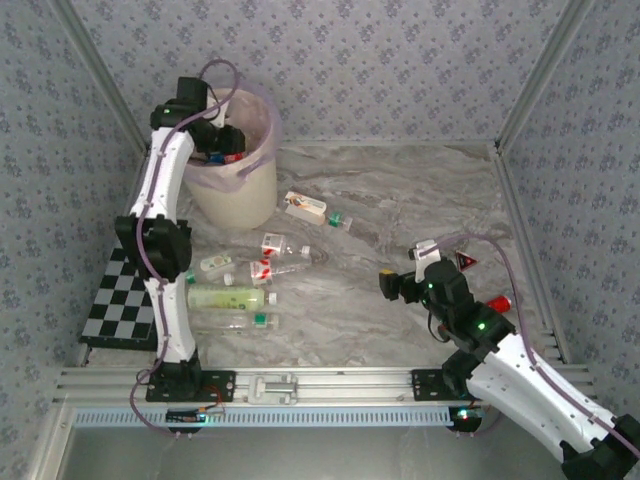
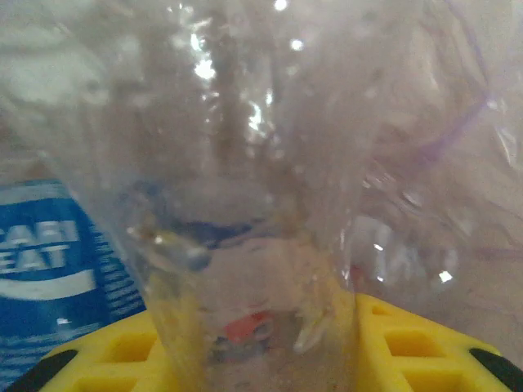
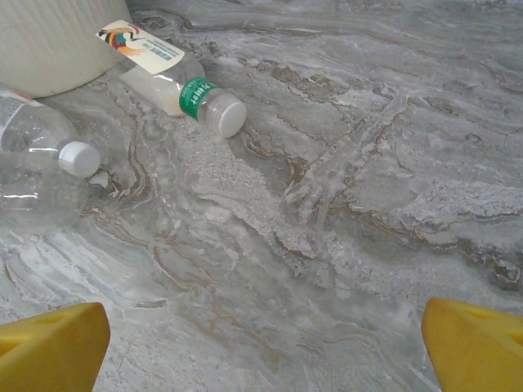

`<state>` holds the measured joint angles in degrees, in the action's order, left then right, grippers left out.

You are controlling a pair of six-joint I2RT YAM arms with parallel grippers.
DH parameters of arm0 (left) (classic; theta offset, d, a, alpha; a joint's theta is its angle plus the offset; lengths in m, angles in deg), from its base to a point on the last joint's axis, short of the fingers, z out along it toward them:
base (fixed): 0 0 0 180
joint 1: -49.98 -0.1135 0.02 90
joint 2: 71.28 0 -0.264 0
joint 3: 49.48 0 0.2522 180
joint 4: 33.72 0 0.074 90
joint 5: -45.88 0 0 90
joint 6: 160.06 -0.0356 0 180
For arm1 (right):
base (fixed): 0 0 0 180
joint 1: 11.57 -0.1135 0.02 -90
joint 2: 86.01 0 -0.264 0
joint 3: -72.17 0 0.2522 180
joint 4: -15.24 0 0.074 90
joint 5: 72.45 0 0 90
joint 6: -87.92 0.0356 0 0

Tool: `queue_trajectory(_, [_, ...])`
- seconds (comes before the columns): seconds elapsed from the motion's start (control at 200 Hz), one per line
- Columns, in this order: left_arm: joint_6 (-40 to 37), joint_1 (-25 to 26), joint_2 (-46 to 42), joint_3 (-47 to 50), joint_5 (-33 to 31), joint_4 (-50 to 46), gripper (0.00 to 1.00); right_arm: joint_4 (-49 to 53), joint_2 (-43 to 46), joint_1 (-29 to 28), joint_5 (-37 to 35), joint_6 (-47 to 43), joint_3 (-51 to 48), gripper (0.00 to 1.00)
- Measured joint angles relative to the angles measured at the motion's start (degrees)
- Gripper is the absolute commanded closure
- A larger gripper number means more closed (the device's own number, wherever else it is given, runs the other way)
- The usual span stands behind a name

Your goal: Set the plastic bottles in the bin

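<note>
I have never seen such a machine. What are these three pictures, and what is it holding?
Two white robot arms stand at a marble-patterned table. One picture looks down from above; the other two come from cameras on the wrists.

The left gripper is over the round cream-white bin with its pink bag; its yellow jaws are closed on a clear plastic bottle. The right gripper hovers open, holding nothing.

Several small clear bottles lie on the table, one with a green-banded neck and white cap.
</note>
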<state>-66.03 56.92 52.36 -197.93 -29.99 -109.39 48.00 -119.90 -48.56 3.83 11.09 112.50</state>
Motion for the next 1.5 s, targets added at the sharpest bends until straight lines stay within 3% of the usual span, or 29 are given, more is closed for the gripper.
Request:
queue_trajectory(0.31, [-1.3, 0.3, 0.3, -0.6, 3.1, 0.1, 0.27, -2.5, -6.1, 0.1, 1.0, 1.2, -0.1, 0.0])
queue_trajectory(0.64, [-2.3, 0.0, -1.9, -1.4, 3.3, -0.5, 0.01, -2.9, -12.3, 0.1, 2.7, -0.2, 2.3, 0.0])
queue_trajectory(0.81, [-2.3, -0.8, -6.9, 0.0, 1.9, -1.4, 0.01, -0.3, -19.9, 0.2, 5.4, -6.6, 8.5, 0.0])
queue_trajectory(1.064, [-0.9, 1.0, -30.5, 21.4, -1.3, 4.2, 0.01, 9.9, -40.4, 4.2, 9.8, -24.5, 26.9, 0.03])
queue_trajectory(1.214, [3.0, 4.1, -46.9, 40.2, -2.5, 9.8, 0.02, 12.3, -50.5, 8.0, 16.5, -34.6, 35.2, 0.1])
queue_trajectory(1.284, [5.7, 5.9, -52.7, 48.2, -2.4, 12.2, 0.02, 13.1, -56.5, 9.2, 18.6, -38.6, 41.2, 0.22])
queue_trajectory(1.419, [10.9, 11.7, -59.5, 59.7, -1.6, 14.8, 0.03, 14.3, -69.8, 11.7, 23.9, -42.9, 55.3, 0.24])
queue_trajectory(1.499, [14.3, 15.6, -62.0, 64.7, -1.4, 16.9, 0.04, 14.7, -75.9, 13.0, 26.4, -44.2, 61.4, 0.19])
